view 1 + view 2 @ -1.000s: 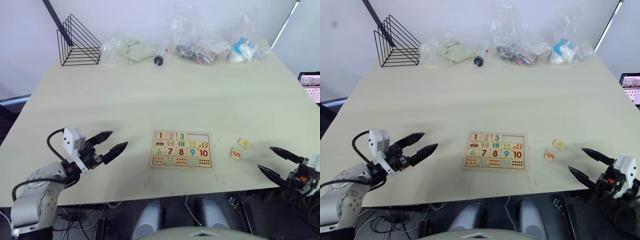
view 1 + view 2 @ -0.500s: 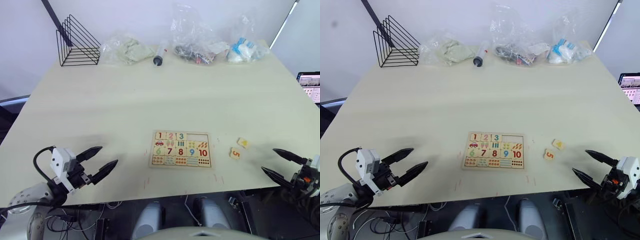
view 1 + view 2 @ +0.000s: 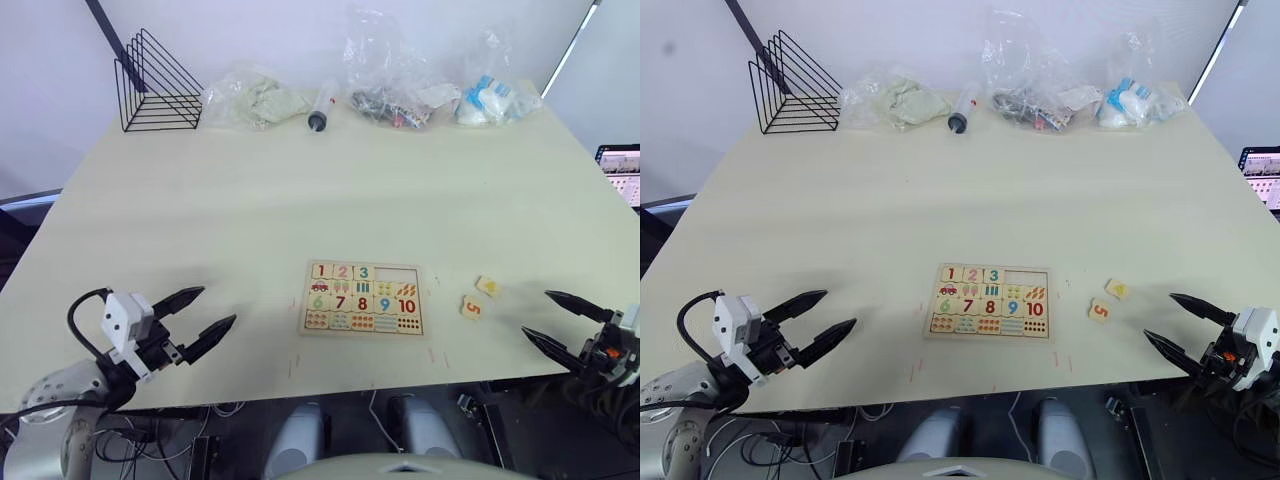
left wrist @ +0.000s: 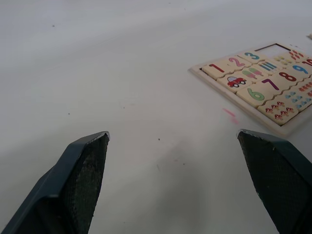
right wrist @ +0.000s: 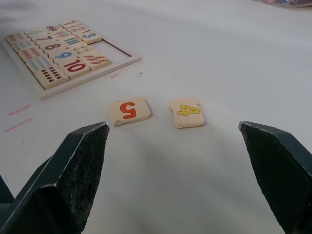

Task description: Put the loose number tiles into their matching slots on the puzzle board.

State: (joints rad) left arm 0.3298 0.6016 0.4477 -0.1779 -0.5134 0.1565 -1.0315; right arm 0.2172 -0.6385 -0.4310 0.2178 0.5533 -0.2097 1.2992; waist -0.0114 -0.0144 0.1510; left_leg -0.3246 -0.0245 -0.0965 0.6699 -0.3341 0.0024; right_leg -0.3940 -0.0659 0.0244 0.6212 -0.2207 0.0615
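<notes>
The puzzle board (image 3: 362, 298) lies near the table's front edge, with tiles 1, 2 and 3 seated in its top row and an empty recess (image 3: 398, 274) at that row's right end. Two loose tiles rest on the table to its right: an orange 5 (image 3: 471, 307) and a yellow 4 (image 3: 488, 286), also seen as the 5 (image 5: 129, 110) and the 4 (image 5: 187, 112) in the right wrist view. My left gripper (image 3: 205, 312) is open at the front left, well left of the board. My right gripper (image 3: 549, 318) is open at the front right, just right of the two tiles.
A black wire rack (image 3: 153, 84) stands at the far left corner. Along the far edge lie clear plastic bags (image 3: 255, 96) (image 3: 394, 92) (image 3: 494, 98) and a syringe (image 3: 321, 106). A screen (image 3: 621, 166) sits off the table's right side.
My left gripper pulled back toward the front left edge, away from the board. My right gripper shifted slightly. Both stayed open; the tiles and board have not moved.
</notes>
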